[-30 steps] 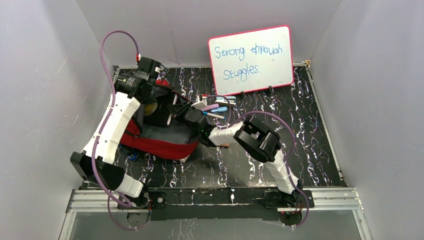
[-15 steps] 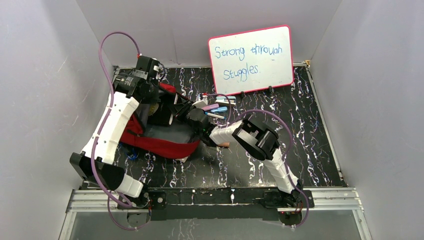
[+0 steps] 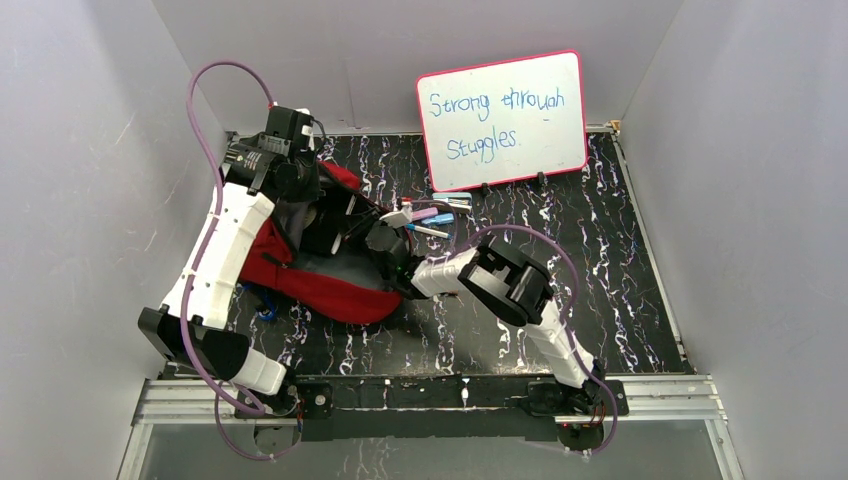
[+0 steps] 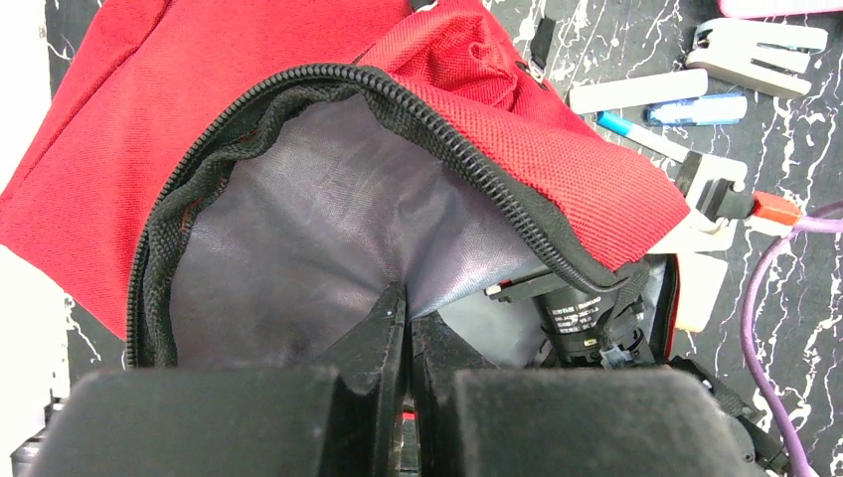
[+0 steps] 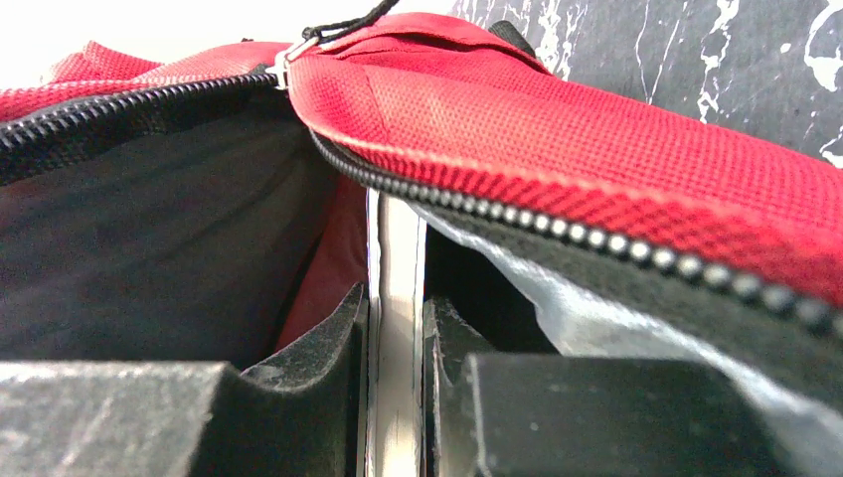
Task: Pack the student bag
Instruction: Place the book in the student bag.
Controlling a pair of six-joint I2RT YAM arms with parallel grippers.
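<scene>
The student bag (image 3: 325, 292) is a soft red backpack lying at the left of the table, its zipped mouth gaping and its grey lining (image 4: 318, 219) showing. My left gripper (image 4: 406, 298) is shut on a fold of that lining at the mouth's edge and holds it up; from above the left gripper (image 3: 305, 192) sits at the bag's far side. My right gripper (image 5: 395, 298) is shut on a thin white flat item (image 5: 395, 248), held edge-on just inside the bag (image 5: 557, 119) under its zipper rim. In the top view the right gripper (image 3: 368, 232) is partly hidden by the bag's mouth.
A pink-framed whiteboard (image 3: 500, 120) stands at the back. Several pens and markers (image 3: 435, 212) lie just right of the bag, also in the left wrist view as markers (image 4: 686, 104) beside a white stapler-like item (image 4: 760, 45). A purple cable (image 4: 775, 298) loops nearby.
My left gripper has drawn the bag's mouth up and to the left, bunching the red fabric. The right arm has pushed left, deeper into the opening, with the white item.
</scene>
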